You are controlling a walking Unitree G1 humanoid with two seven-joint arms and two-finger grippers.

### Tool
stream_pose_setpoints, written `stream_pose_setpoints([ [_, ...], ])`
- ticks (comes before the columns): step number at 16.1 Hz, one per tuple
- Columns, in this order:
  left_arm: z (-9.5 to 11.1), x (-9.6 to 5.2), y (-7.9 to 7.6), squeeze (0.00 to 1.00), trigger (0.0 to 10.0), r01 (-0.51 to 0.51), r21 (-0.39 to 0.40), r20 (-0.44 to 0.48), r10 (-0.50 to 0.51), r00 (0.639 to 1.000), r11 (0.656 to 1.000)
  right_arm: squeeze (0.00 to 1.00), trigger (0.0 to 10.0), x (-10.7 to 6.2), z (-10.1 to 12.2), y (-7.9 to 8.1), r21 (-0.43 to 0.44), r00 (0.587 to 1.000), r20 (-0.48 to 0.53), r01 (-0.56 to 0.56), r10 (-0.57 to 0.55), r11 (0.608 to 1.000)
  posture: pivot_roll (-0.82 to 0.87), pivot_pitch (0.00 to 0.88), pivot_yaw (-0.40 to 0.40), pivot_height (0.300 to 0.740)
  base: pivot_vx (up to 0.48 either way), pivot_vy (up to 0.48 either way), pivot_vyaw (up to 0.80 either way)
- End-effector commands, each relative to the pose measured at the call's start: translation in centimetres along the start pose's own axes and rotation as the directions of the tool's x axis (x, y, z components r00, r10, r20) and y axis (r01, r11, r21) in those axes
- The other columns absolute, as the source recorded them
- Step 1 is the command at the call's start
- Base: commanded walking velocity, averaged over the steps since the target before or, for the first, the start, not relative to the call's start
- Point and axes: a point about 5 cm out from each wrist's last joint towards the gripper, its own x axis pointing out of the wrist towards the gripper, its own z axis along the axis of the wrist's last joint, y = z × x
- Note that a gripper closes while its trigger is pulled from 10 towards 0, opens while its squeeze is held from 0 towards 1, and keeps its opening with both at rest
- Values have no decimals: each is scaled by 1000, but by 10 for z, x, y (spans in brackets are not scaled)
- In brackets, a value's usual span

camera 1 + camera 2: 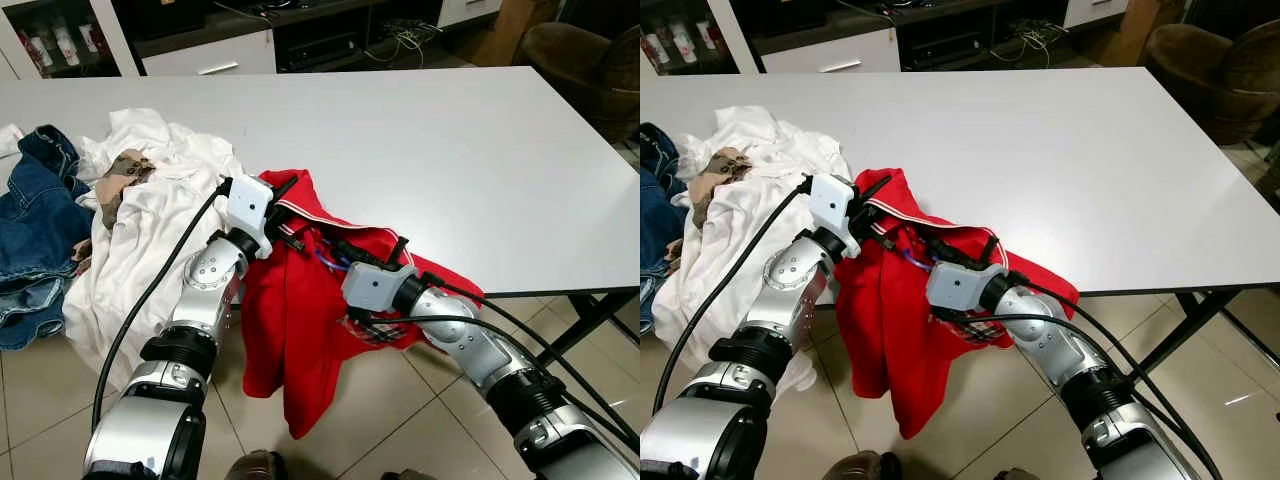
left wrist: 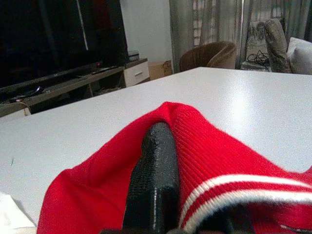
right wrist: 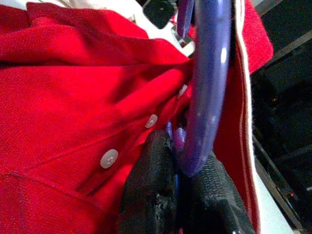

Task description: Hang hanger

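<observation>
A wide white surface (image 1: pixel 450 170) fills the middle of the room, standing on a tiled floor (image 1: pixel 400 410). Behind its far edge runs a low cabinet (image 1: pixel 210 55) with white drawers and tangled cables, and a brown armchair (image 1: pixel 585 70) sits past the far right corner.

Three heaps of clothing lie along the near left part of the surface: one pair of jeans (image 1: pixel 35 230) at the left edge, one white pile (image 1: pixel 140 230) beside it with a small patterned scrap on top, and one red shirt (image 1: pixel 300 310) draped over the near edge, its lower half hanging toward the floor.

Two arms reach in. The left claw (image 1: pixel 283 195) has its fingers pushed inside the striped collar of the shirt; one black finger (image 2: pixel 153 185) is seen wrapped in red cloth, and how far the claw is open cannot be told. The right claw (image 3: pixel 183 161) is closed on one blue hanger (image 3: pixel 204 87), which sits inside the neck opening of the shirt, next to a row of three white buttons (image 3: pixel 151 121), at the near edge of the surface.
</observation>
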Motion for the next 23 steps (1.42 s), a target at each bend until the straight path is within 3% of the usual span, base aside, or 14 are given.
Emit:
stream_pose_setpoints([
  [1, 4, 2, 3, 0, 10000, -1, 22, 8, 1, 1000, 1000, 0, 0, -6, -3, -4, 16, 1000, 1, 14, -14, 1000, 32, 31, 71, 740, 0, 0, 0],
  [14, 1, -3, 10, 0, 10000, -5, 35, -21, 6, 1000, 999, 0, 0, -65, -15, -21, 52, 1000, -3, -2, 2, 999, 21, 22, 84, 740, 0, 0, 0],
  [21, -2, -3, 9, 0, 10000, 7, 34, -37, -6, 999, 999, 0, 0, -82, -25, -33, 69, 995, -91, 56, -50, 996, 13, 25, 90, 740, 0, 0, 0],
  [23, -3, -3, 8, 0, 10000, 10, 35, -41, -8, 999, 999, 0, 0, -83, -22, -37, 83, 995, -72, 70, -64, 994, 13, 25, 90, 740, 0, 0, 0],
])
